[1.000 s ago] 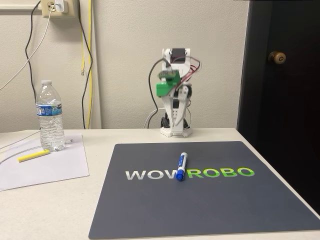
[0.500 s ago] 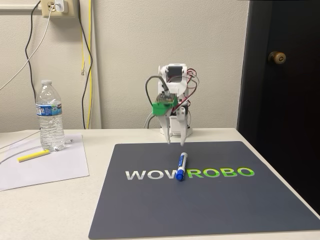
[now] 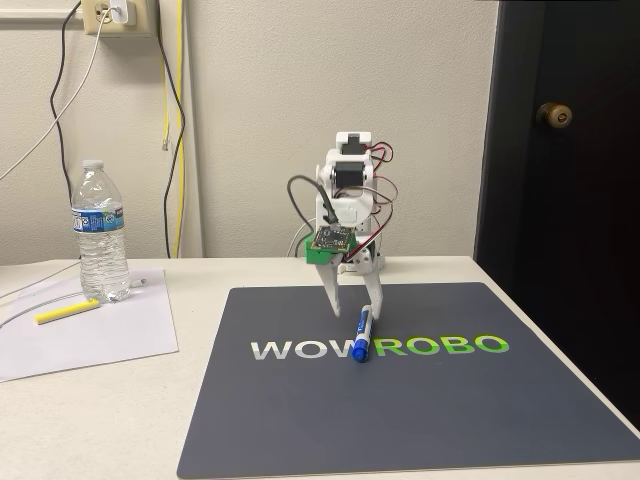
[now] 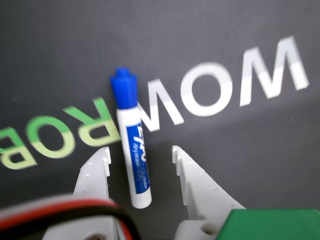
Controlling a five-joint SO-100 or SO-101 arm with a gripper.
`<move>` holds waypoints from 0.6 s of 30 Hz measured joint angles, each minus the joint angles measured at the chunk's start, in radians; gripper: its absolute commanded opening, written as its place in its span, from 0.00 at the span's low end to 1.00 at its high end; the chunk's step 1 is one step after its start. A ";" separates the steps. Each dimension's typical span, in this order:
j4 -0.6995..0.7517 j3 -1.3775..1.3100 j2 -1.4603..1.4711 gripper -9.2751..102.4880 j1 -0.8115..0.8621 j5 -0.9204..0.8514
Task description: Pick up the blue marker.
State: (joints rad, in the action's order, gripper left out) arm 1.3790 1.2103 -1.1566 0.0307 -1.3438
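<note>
The blue marker lies on the dark grey mat, across the gap between "WOW" and "ROBO", its blue cap toward the camera in the fixed view. My gripper points down over the marker's far end, open, its white fingers straddling the barrel. In the wrist view the marker runs lengthwise between the two fingertips, white barrel end nearest the wrist and blue cap away from it. The gripper is open and the fingers are apart from the barrel on both sides.
On the left of the table a water bottle stands at the back edge of a white paper sheet, with a yellow highlighter on it. Cables hang on the wall behind. A dark door fills the right side.
The arm has unfolded from its raised pose at the base, reaching forward and down. The gripper now sits low over the marker's far end. The marker has not moved.
</note>
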 measured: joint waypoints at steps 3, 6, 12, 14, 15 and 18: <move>-0.064 0.080 -0.026 0.35 -0.002 0.000; -0.156 0.198 -0.074 0.35 -0.011 0.000; -0.224 0.279 -0.087 0.35 -0.021 0.002; -0.233 0.288 -0.089 0.34 -0.031 0.005; -0.236 0.299 -0.089 0.34 -0.034 0.005; -0.249 0.308 -0.092 0.32 -0.041 0.014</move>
State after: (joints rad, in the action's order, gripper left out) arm 1.1305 1.5186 -1.2487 -0.0107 -1.3300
